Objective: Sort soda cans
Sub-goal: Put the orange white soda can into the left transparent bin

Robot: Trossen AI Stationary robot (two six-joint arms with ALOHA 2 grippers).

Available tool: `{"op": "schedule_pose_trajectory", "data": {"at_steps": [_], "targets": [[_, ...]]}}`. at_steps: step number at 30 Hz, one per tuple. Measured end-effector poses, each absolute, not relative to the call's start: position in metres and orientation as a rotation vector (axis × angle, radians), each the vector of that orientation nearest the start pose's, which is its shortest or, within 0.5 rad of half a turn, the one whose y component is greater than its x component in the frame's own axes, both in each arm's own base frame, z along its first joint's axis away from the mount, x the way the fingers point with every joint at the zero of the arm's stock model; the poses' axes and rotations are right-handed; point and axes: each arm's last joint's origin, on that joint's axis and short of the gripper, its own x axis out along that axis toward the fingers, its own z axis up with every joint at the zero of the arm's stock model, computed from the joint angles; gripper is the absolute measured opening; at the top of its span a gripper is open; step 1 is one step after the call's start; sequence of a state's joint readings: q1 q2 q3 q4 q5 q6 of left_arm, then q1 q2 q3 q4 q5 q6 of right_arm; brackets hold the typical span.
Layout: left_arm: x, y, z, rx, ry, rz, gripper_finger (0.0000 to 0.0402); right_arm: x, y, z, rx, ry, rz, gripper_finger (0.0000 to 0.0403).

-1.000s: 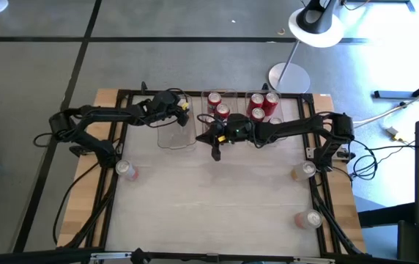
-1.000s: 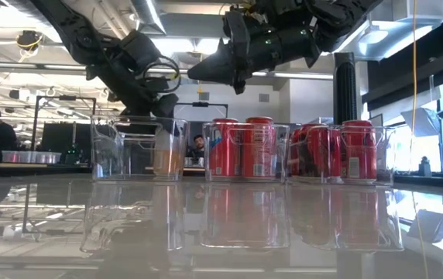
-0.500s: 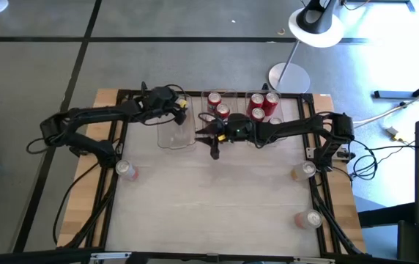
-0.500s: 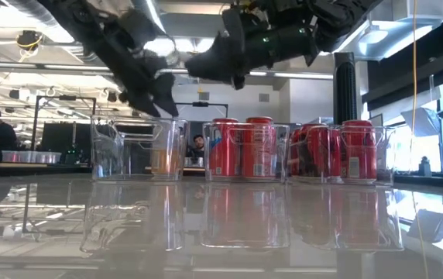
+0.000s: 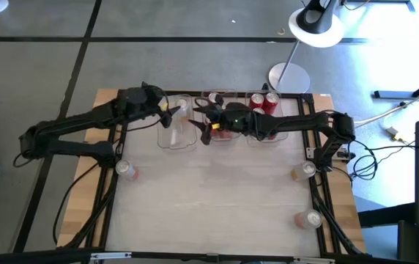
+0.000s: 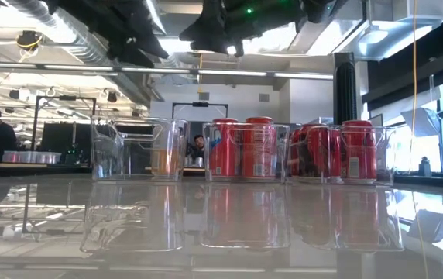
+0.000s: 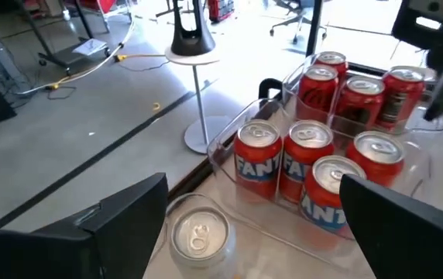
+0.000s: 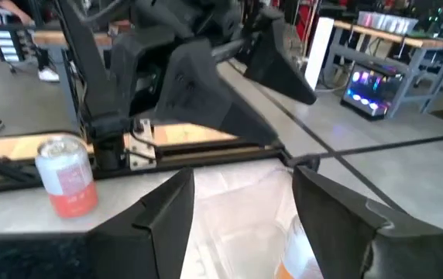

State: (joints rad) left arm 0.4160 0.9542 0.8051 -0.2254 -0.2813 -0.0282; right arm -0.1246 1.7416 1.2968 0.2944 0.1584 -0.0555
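Left gripper (image 5: pixel 167 111) hangs wide open, empty, above the left bin (image 5: pixel 175 136) at the desk's far edge; we reckon it just dropped the silver can (image 7: pixel 198 232) standing there. Right gripper (image 5: pixel 202 121) is part open, empty, above the middle bin (image 6: pixel 245 152). Middle and right bin (image 6: pixel 338 153) hold red cans (image 7: pixel 307 151). Loose cans (image 5: pixel 126 169) sit by the left edge and two by the right edge (image 5: pixel 306 170), unsorted.

table (image 5: pixel 209 198): bins (image 6: pixel 246 151), maybe three cans (image 5: pixel 125 169)
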Motion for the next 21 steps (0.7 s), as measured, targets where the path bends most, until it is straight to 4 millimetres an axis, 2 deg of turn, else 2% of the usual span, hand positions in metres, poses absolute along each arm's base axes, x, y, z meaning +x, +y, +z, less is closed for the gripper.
{"op": "schedule_pose_trajectory", "data": {"at_steps": [6,11,13,17,21], "targets": [[0.184,0.084,0.307,-0.051,0.391,0.668,0.0366,0.404,-0.055,0.304,-0.051,0.101,-0.270,0.0215],[0.187,0.081,0.306,-0.055,0.395,0.648,0.0366,0.402,-0.044,0.300,-0.085,0.177,-0.242,0.0214],[0.187,0.079,0.305,-0.057,0.408,0.639,0.0366,0.391,-0.034,0.309,-0.156,0.233,-0.253,0.0214],[0.187,0.075,0.302,-0.066,0.428,0.626,0.0366,0.356,-0.011,0.348,-0.249,0.253,-0.318,0.0214],[0.188,0.072,0.301,-0.077,0.435,0.614,0.0366,0.320,0.008,0.360,-0.247,0.383,-0.336,0.0214]]}}
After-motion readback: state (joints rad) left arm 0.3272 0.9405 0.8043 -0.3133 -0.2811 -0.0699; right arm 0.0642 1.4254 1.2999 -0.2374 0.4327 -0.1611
